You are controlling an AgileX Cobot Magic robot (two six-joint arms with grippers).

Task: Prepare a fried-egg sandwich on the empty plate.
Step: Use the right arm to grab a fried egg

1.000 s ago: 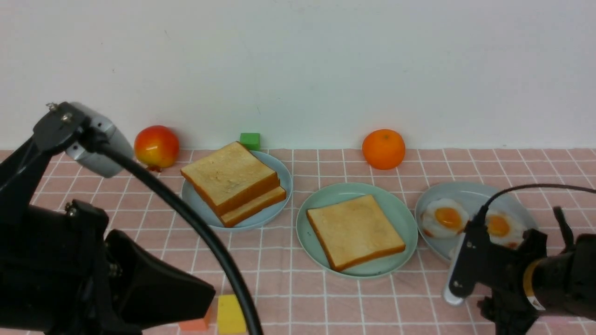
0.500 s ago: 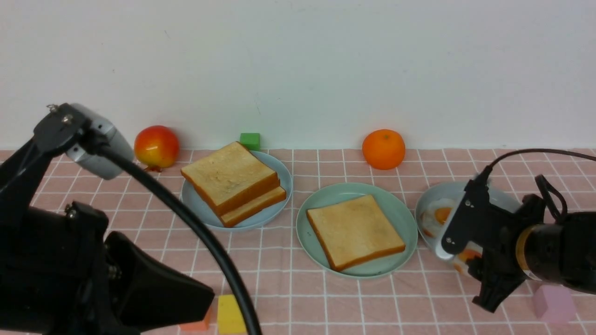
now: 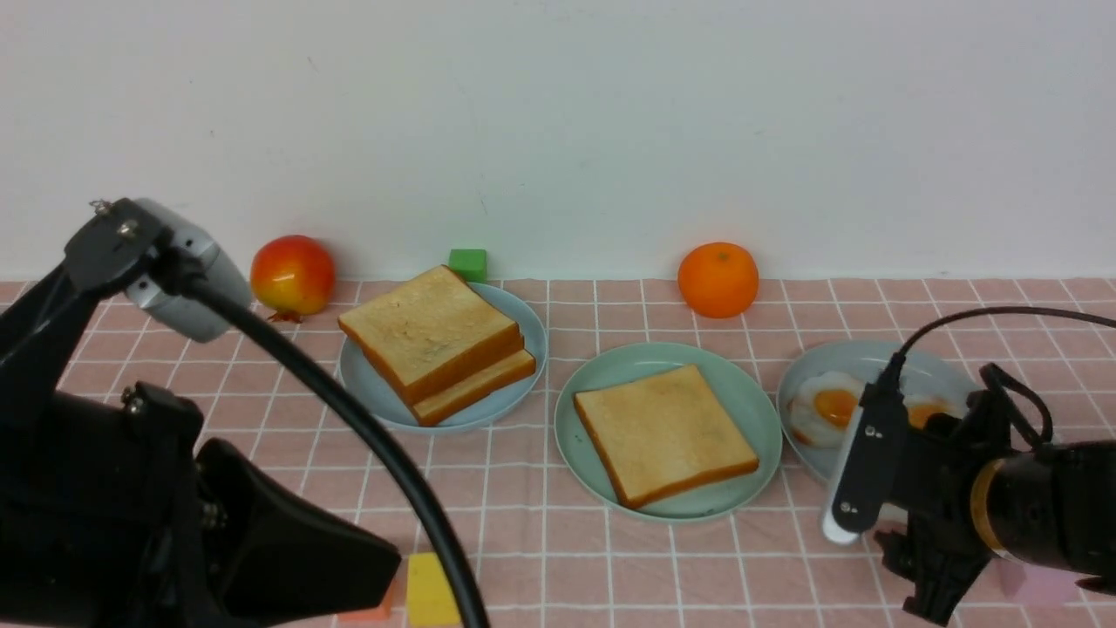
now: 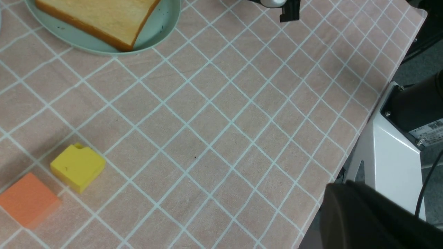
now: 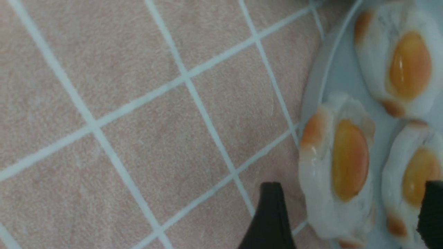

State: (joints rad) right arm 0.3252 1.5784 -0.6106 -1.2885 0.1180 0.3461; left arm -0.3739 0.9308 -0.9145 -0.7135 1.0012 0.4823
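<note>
The mint-green plate sits mid-table and holds one toast slice with nothing on top; both show in the left wrist view, plate and slice. Three toy fried eggs lie on the grey-blue oval plate; one egg shows clear of the arm. My right gripper is open, low over that plate's near edge, its fingertips on either side of the nearest egg. Of my left gripper only a dark blurred part shows, above the table's front edge.
A pale-blue plate holds a stack of toast. An apple, a green block and an orange stand by the back wall. A yellow block and an orange block lie near the front.
My right arm rose a little by the egg plate, then came partway back down at the plate's near edge. The left arm has barely moved.
</note>
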